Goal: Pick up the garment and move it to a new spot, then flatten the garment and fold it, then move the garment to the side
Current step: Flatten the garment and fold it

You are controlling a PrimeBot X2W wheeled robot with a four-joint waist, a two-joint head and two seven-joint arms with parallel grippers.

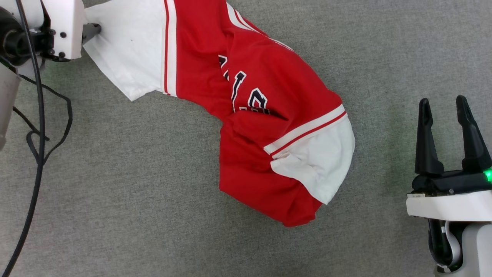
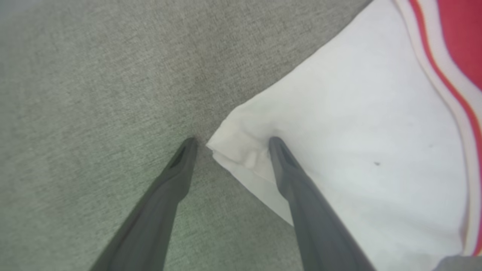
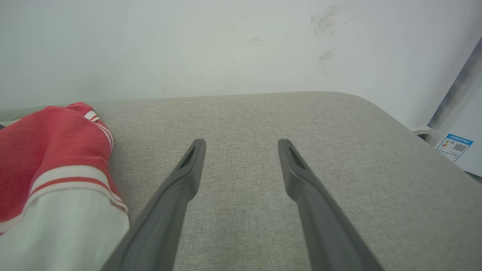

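**Partly seen: garment, both pincers, a label**

The garment (image 1: 269, 77) ran off the head view's top edge, and its black lettering (image 1: 246, 92) was swallowed by folds, so no word could be read. In the head view the left pincer (image 2: 232, 141) sat mostly hidden behind its white wrist housing (image 1: 65, 27), with only a dark tip showing at the white sleeve (image 1: 130, 50). Its own wrist view was soft and blurred. There the finger roots were cut by the bottom edge, and whether one finger pressed the sleeve corner or hung just above it could not be told. The arm behind the right pincer (image 1: 442, 100) was cut by the right and bottom edges. The sticker (image 3: 455, 146) in the right wrist view carried print too small to read.
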